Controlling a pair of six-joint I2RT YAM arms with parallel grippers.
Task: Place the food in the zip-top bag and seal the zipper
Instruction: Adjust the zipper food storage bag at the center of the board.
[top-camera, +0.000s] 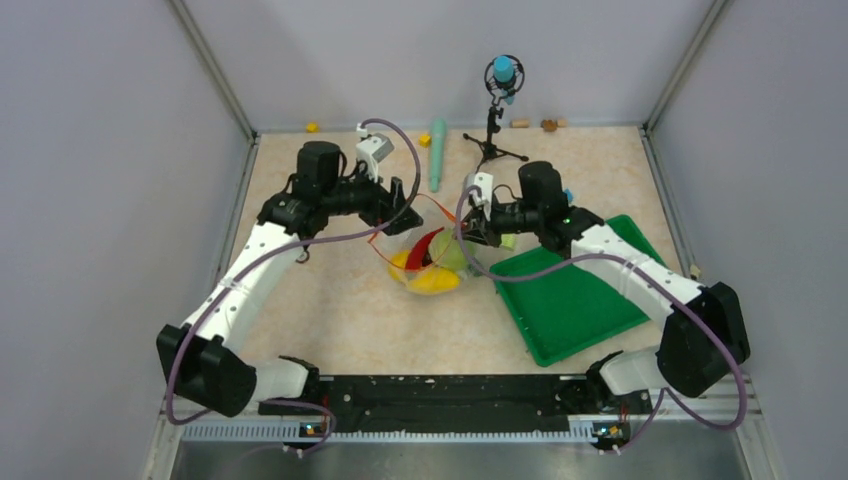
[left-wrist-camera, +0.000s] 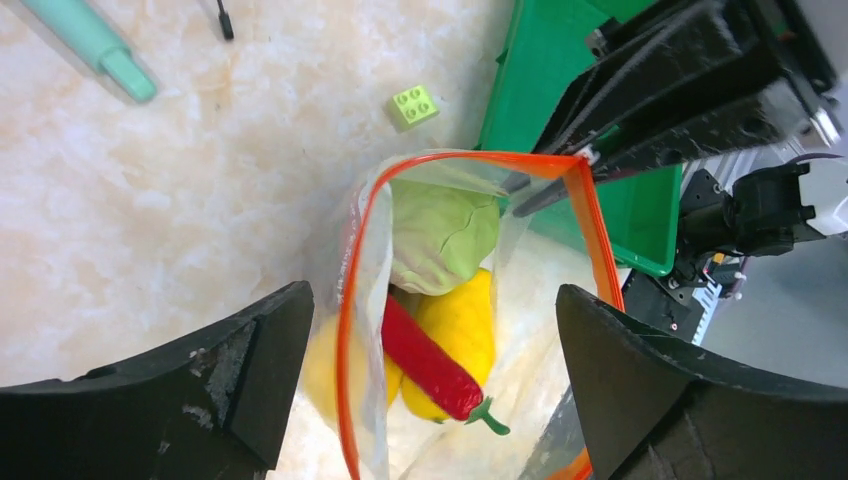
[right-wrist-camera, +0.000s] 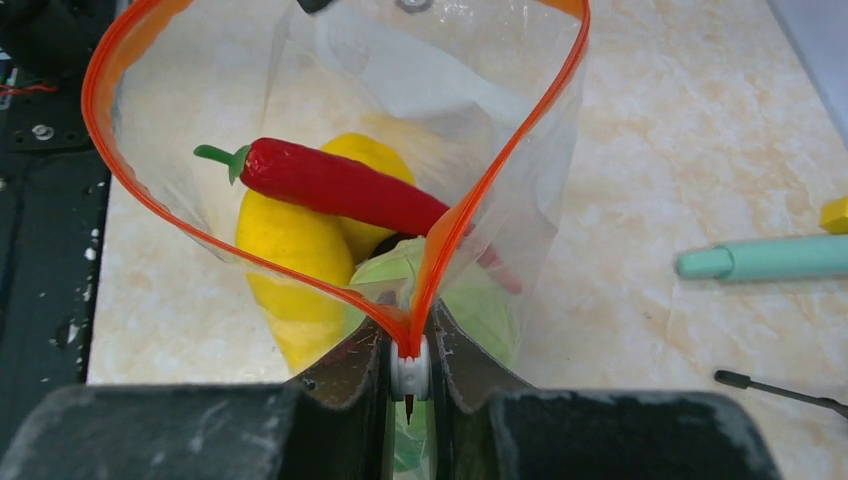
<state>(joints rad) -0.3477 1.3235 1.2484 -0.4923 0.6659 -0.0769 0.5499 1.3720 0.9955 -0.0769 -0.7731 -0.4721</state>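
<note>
Clear plastic bag (right-wrist-camera: 530, 150) stands on the desk (top-camera: 330, 290) just left of the green tray (top-camera: 570, 300), holding a red chili (right-wrist-camera: 340, 185), yellow pieces (right-wrist-camera: 285, 245) and a leafy ball (left-wrist-camera: 440, 235). The right gripper (right-wrist-camera: 410, 345) pinches the zipper (left-wrist-camera: 480, 156) at its slider (right-wrist-camera: 410, 368). The left gripper (left-wrist-camera: 432, 295) is spread wide around the mouth.

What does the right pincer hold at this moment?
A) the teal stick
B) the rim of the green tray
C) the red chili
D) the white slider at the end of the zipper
D: in the right wrist view, the right pincer is closed on the white slider where the orange-red zipper ends, while the red chili lies loose inside the zip-top bag.
</note>
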